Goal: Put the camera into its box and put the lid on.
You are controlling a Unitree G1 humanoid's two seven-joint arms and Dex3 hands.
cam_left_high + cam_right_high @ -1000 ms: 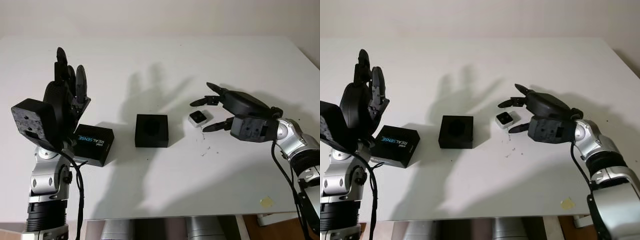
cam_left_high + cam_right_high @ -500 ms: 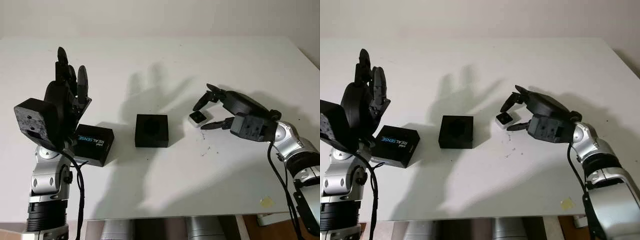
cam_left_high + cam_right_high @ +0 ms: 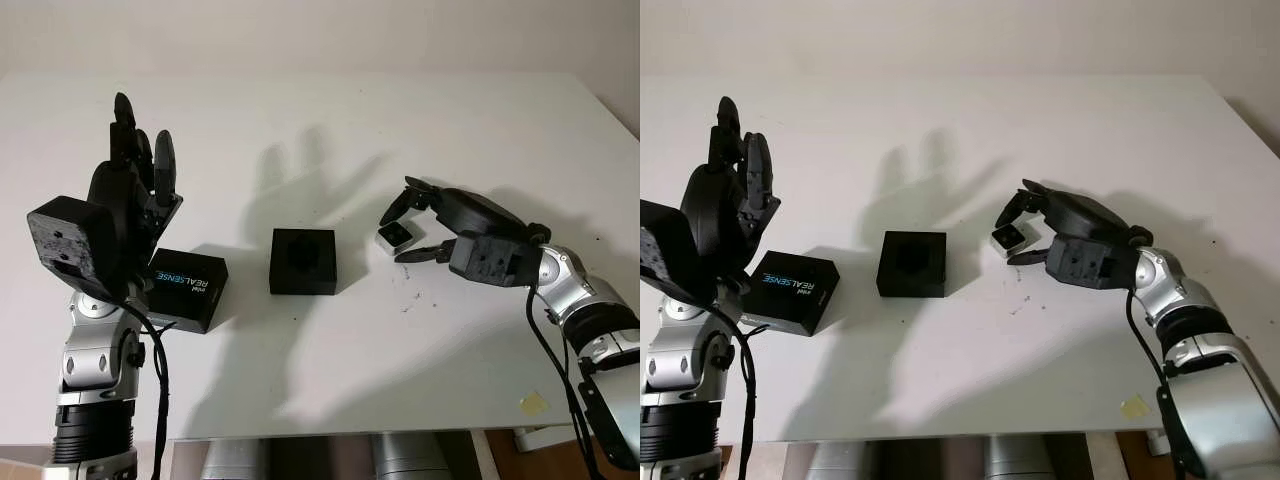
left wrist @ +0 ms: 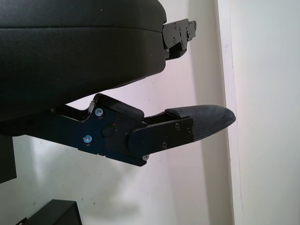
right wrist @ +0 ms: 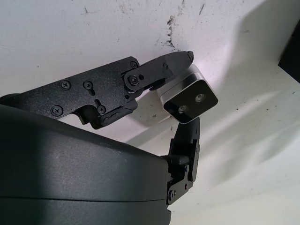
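The camera [image 3: 396, 236], a small silver block with a dark lens face, sits on the tabletop [image 3: 330, 120] near its middle, a little toward the right edge. The right hand [image 3: 430, 225] has its fingers [image 5: 159, 70] closed on it from two sides, one touching the silver casing, another against the opposite side. Whether the camera is lifted off the surface I cannot tell.

By my judgement the task is at its first step: the box [image 3: 303, 261] stands open and empty just left of the camera, and the lid [image 3: 186, 289], printed REALSENSE, lies apart nearer the left edge. Carrying, placing and lidding all remain.

The left hand [image 3: 135, 175] is raised above the lid, open, holding nothing.

The right wrist view gives the finger contact and the two lenses; the head views give the layout of box and lid.
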